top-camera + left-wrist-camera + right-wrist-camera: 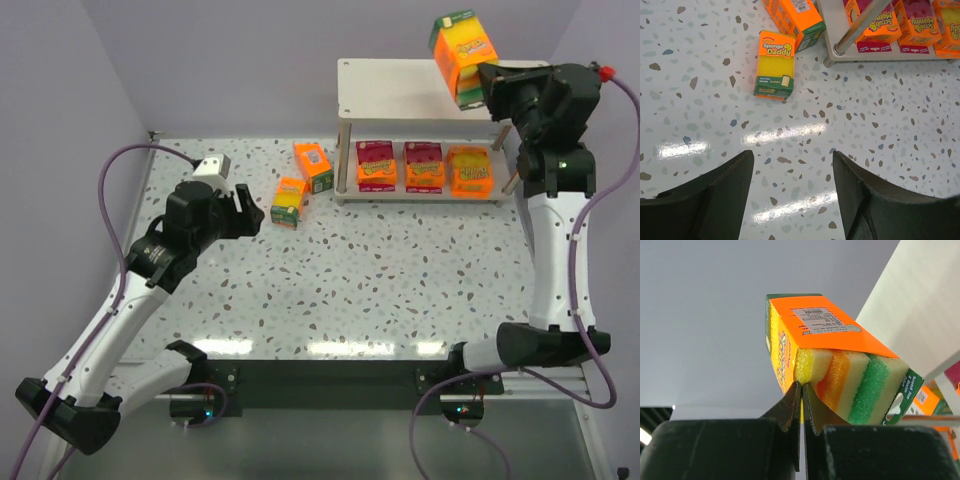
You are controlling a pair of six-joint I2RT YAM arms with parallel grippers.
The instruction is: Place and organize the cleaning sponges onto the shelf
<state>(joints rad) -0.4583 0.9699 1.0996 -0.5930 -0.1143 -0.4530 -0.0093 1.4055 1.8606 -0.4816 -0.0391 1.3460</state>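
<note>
Left gripper (792,155): dark fingers spread wide, nothing between them, hung well above the white speckled terrazzo tabletop (380,280) on the left side.

Just beyond it, 1 orange-and-yellow Sponge Daddy pack (774,65) lies flat on the tabletop, its green band toward the gripper. A 2nd pack, the orange box with a white barcode label (795,17), lies just past it at an angle. Their corners are close; cannot tell if they touch. Both sit left of the shelf's front left leg (857,27).

The 2-tier pale wood-grain shelf (400,90) stands at the far right of the table. On the lower board, 3 packs lie flat in 1 row, side by side: the left magenta-labelled orange pack (376,165), the middle magenta-labelled orange pack (424,166) and the right plain orange pack (470,171).

Right gripper (801,385): fingers pressed almost together, pinched on the lower edge of the 6th pack, an orange box with yellow, orange and green sponge layers (840,365). This pack is held tilted, raised over the middle part of the top board and not resting on it.
</note>
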